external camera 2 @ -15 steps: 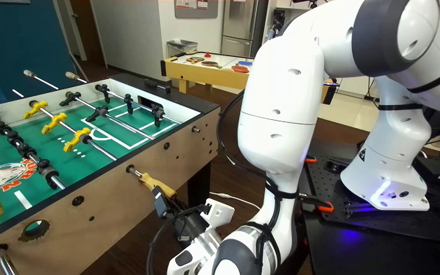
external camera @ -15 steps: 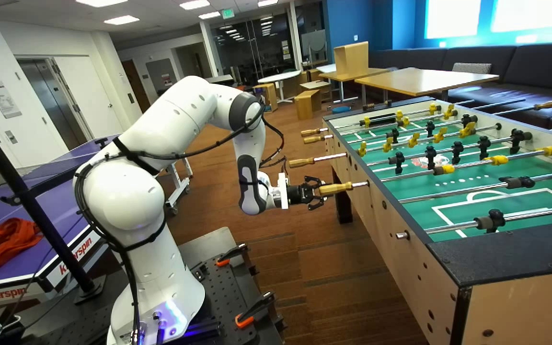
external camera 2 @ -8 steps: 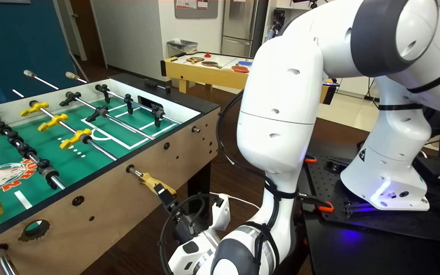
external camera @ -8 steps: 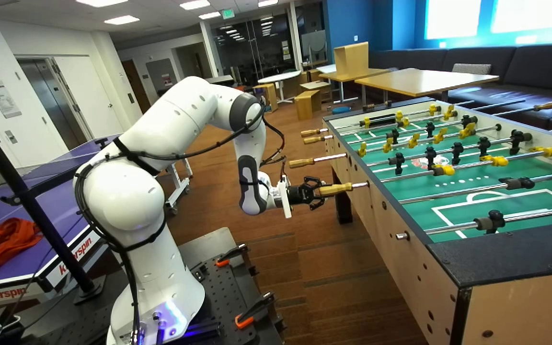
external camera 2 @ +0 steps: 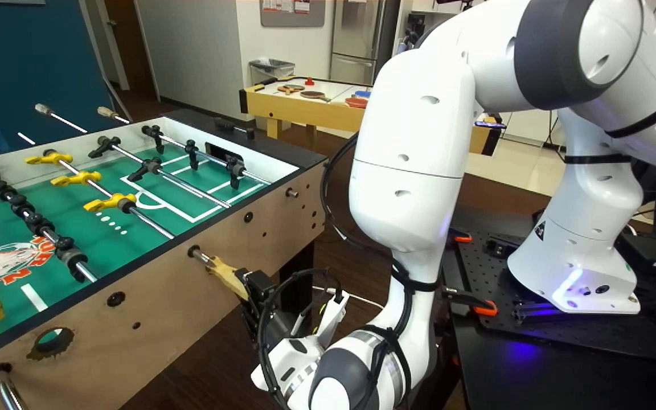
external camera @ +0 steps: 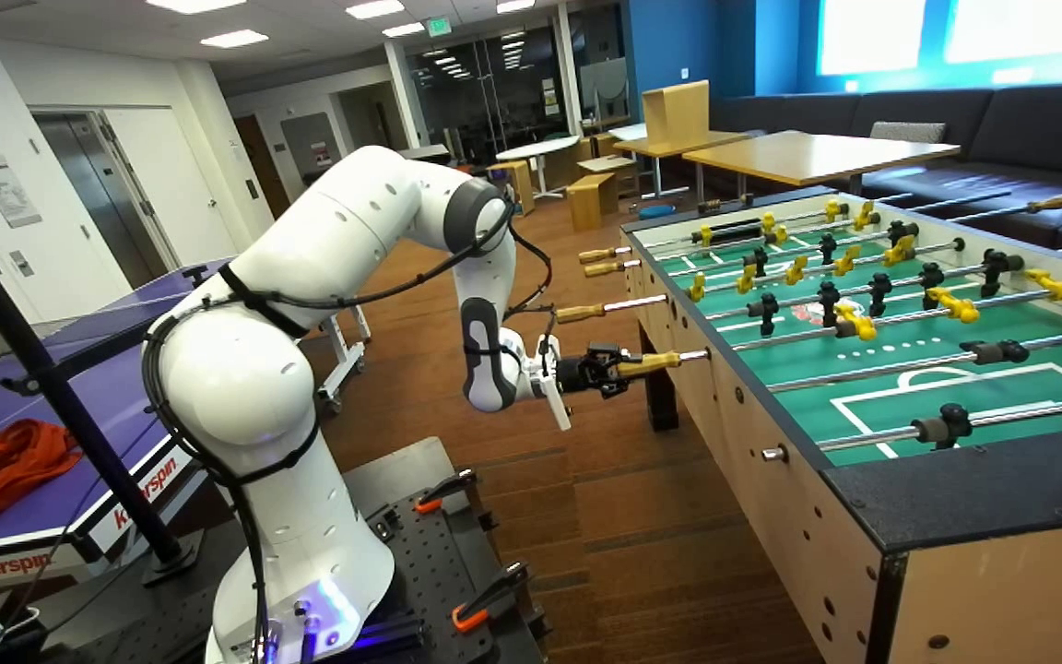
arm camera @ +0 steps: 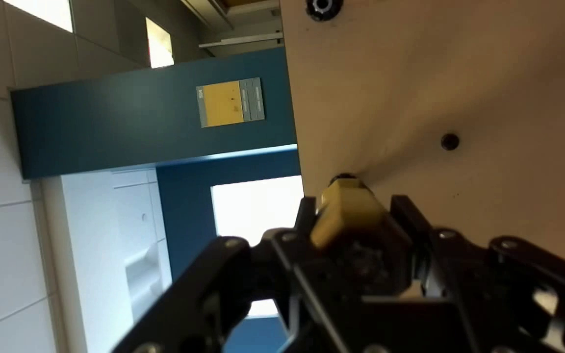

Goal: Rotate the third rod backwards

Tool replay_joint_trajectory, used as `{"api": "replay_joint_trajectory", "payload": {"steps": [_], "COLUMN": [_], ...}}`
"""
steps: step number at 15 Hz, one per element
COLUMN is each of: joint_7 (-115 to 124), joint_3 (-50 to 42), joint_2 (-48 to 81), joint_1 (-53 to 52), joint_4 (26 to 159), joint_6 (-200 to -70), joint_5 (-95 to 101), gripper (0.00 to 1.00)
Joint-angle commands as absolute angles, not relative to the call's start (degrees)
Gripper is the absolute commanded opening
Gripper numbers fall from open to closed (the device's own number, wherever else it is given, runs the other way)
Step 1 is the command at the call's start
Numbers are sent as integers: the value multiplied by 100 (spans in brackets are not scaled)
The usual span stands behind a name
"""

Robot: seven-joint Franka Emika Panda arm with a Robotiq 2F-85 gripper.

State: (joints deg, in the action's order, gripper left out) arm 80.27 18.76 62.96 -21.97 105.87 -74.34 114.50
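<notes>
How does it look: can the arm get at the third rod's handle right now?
Looks like yes: the fingers grip the handle from both sides, and nothing visible blocks them.

Your chrome rod (external camera: 904, 317), yellow figures (external camera 2: 77, 179) tipped nearly level

It spans the worktop (external camera 2: 174, 296), three figures showing, all well off upright; its tan wooden handle (external camera: 650, 363), in your grasp, juts beyond the worktop's side.

At an exterior view's centre the black jointed end effector (external camera: 623, 367) hides the outer end of the yellow tapered wooden handle (external camera: 655, 362), both blurred low in the wrist view.
</notes>
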Motion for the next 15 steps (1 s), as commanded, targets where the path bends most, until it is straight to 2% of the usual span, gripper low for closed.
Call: {"api": "replay_joint_trajectory", "payload": {"steps": [1, 8, 9, 12, 13, 15], "joint_7": [9104, 10615, 10015, 10282, 10289, 10882], "joint_3": [1961, 1996, 1945, 1946, 1947, 2022], "joint_2": [6454, 6304, 6178, 6133, 6132, 6148], "joint_1": [-2004, -1979, -2104, -2079, -2079, -1975], "joint_4": [10494, 10637, 10659, 10726, 10728, 10713], "joint_6": [-7623, -7897, -7664, -7714, -7715, -7735], "joint_5": [11459, 11663, 11432, 11477, 11479, 11475], "gripper": [17, 17, 42, 42, 17, 17]}}
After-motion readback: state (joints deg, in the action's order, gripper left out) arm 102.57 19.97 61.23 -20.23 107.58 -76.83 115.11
